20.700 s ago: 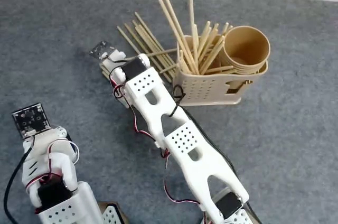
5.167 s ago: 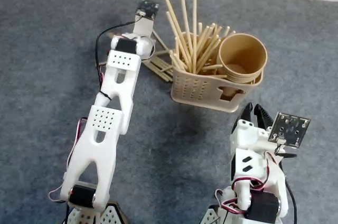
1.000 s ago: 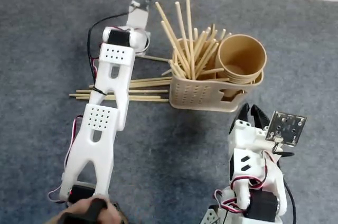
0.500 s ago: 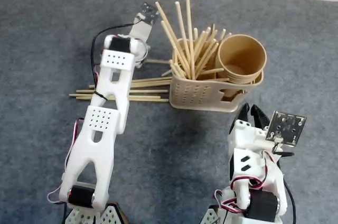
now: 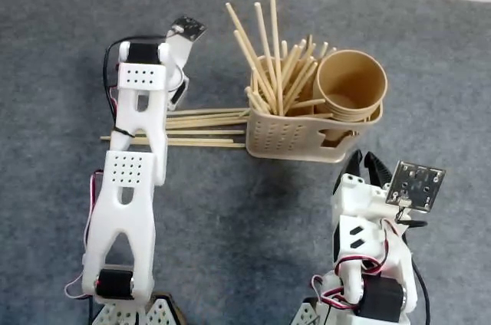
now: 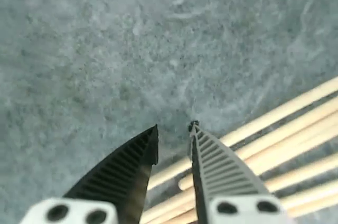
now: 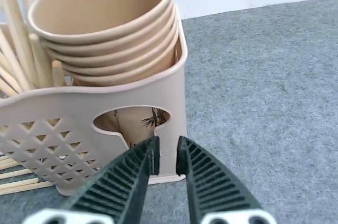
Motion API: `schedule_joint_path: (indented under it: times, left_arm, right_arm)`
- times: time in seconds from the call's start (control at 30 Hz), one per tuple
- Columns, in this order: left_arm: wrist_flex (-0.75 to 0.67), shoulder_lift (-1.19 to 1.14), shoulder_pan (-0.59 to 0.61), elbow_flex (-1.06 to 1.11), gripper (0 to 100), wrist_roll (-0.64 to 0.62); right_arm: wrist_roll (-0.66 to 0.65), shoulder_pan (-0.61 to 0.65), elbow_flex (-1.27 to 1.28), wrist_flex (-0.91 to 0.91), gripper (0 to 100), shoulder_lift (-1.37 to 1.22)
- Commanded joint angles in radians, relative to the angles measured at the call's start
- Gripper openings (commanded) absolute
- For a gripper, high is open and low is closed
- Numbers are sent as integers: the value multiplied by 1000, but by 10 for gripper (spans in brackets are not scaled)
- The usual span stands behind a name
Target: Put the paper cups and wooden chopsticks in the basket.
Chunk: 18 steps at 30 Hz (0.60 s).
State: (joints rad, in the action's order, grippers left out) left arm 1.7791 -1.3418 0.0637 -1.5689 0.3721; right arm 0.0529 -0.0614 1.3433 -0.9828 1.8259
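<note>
The beige basket (image 5: 295, 137) holds a stack of paper cups (image 5: 351, 83) and many upright wooden chopsticks (image 5: 272, 57). Several more chopsticks (image 5: 201, 127) lie flat on the grey cloth to the left of the basket. My left gripper (image 5: 178, 93) hangs over their upper edge. In the left wrist view it (image 6: 173, 131) is slightly open with nothing held, and the loose chopsticks (image 6: 274, 134) run under one finger. My right gripper (image 5: 365, 162) rests just in front of the basket, slightly open and empty. The right wrist view has it (image 7: 167, 152) facing the basket wall (image 7: 158, 94) below the cups (image 7: 105, 18).
Grey cloth (image 5: 430, 72) covers the table, with a pale wall strip along the far edge. Bare cloth lies to the far left, to the right of the basket and between the two arms.
My left arm has moved forward from the near left, coming over the flat chopsticks. A hand at the bottom edge is gone. The right arm has lifted and drawn back from the flat chopsticks.
</note>
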Motion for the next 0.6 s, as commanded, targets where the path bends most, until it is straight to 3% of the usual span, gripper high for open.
schedule_joint_path:
  times: [0.0,0.13,0.33,0.57]
  left_arm:
    - [8,163,13,107,108,8]
    - [6,406,18,337,108,31]
    - [2,725,-25,711,133,218]
    - [2,707,-31,742,231,313]
  right_arm:
    - [2,10,-5,4,70,2]
    - [2,10,-5,4,70,2]
    - [2,10,-7,4,70,2]
    - [2,10,-5,4,70,2]
